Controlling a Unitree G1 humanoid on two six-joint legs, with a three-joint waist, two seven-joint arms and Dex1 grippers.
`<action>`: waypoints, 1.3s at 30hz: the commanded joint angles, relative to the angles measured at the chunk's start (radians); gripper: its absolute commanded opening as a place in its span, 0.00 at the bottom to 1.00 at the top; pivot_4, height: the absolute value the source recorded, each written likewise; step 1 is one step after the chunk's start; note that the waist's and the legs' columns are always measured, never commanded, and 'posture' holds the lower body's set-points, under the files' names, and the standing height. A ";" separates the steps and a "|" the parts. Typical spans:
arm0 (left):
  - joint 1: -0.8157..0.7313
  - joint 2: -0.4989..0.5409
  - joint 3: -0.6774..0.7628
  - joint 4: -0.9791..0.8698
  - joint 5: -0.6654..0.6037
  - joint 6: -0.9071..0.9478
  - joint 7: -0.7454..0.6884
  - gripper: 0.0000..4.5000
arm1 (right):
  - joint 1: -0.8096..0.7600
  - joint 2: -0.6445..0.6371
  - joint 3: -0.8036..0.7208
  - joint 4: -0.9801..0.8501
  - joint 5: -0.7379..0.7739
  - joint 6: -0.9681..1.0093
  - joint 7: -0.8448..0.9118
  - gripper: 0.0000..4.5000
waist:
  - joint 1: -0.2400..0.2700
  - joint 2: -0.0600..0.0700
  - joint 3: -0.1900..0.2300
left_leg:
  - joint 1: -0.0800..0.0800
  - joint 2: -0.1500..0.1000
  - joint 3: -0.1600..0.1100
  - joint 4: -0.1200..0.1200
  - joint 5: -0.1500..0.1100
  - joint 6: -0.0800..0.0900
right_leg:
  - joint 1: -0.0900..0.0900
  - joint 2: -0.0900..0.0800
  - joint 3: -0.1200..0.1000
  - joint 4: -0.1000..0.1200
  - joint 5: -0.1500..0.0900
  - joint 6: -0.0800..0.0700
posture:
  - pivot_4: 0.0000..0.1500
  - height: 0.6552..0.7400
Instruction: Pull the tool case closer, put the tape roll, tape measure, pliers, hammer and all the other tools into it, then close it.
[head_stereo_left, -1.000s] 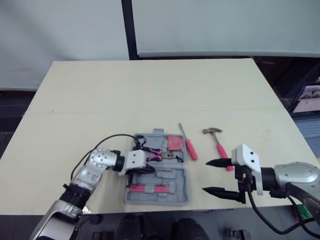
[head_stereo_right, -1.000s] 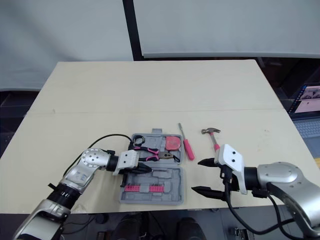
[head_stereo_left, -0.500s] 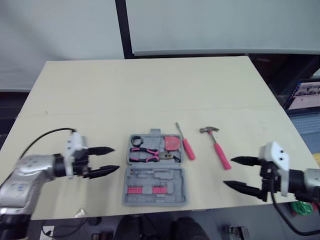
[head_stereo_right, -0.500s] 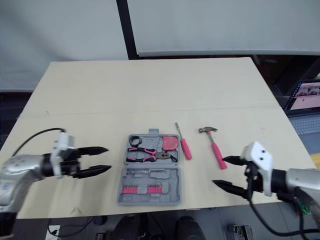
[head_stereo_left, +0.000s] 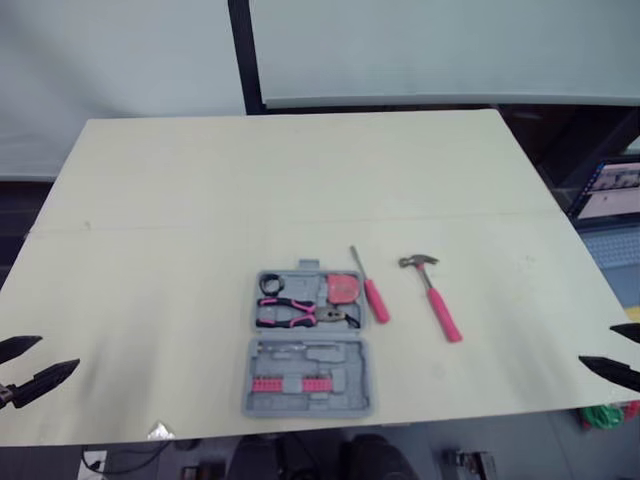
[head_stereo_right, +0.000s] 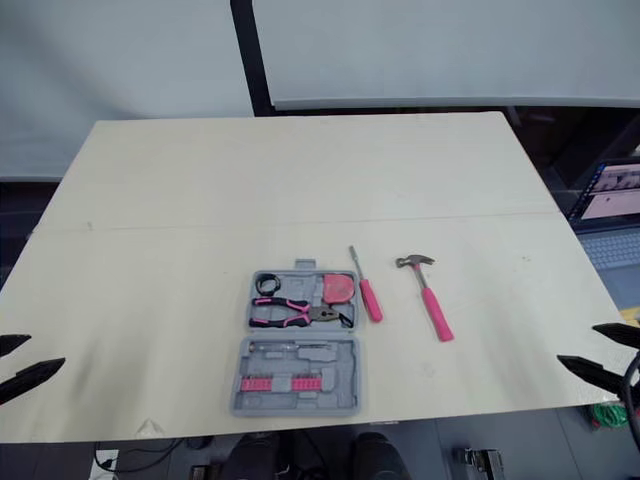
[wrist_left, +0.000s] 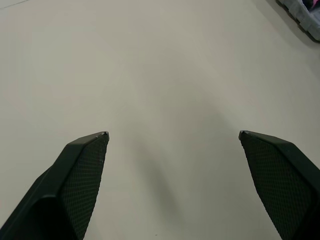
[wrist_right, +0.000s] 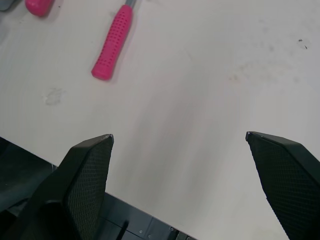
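Observation:
The grey tool case (head_stereo_left: 308, 365) lies open near the table's front middle. Its far half holds the pink-handled pliers (head_stereo_left: 300, 314), the pink tape measure (head_stereo_left: 346, 288) and the small black tape roll (head_stereo_left: 271, 284); its near half carries a row of pink bits. A pink screwdriver (head_stereo_left: 374, 295) lies just right of the case, the pink-handled hammer (head_stereo_left: 436, 300) further right. My left gripper (head_stereo_left: 60, 351) stands open and empty at the front left edge. My right gripper (head_stereo_left: 595, 344) stands open and empty at the front right edge, the hammer handle (wrist_right: 112, 45) ahead of it.
The pale wooden table (head_stereo_left: 300, 170) stretches bare behind the tools. A corner of the case (wrist_left: 305, 20) shows in the left wrist view. A laptop (head_stereo_left: 610, 190) sits off the table's right side. The table's front edge runs close under both grippers.
My left gripper opened, left the pliers in the case and drew back to the front left edge. The right gripper drew back to the right edge. The camera shifted a little.

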 joint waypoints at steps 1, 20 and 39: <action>-0.015 -0.006 -0.001 -0.051 -0.023 -0.003 0.001 1.00 | -0.019 0.012 -0.002 -0.017 0.006 -0.017 -0.001 1.00 | -0.001 0.001 0.000 | 0.000 0.000 0.000 0.000 0.000 0.000 | 0.000 0.000 0.000 0.000 0.000 0.000 | 1.00 1.00; -0.444 0.058 -0.438 -0.588 -0.293 0.286 -0.042 1.00 | -0.128 0.266 0.201 -0.696 0.243 0.392 -0.458 1.00 | 0.000 0.002 0.000 | 0.000 0.000 0.000 0.002 0.009 -0.007 | -0.001 0.003 0.001 0.007 0.001 0.003 | 1.00 1.00; -0.798 -0.036 -0.760 -0.528 -0.244 0.204 -0.169 1.00 | -0.437 0.470 0.508 -0.725 0.239 0.628 -0.945 1.00 | 0.001 0.002 0.000 | -0.001 -0.001 -0.001 0.003 0.012 -0.007 | -0.002 0.005 0.003 0.009 0.001 0.005 | 1.00 1.00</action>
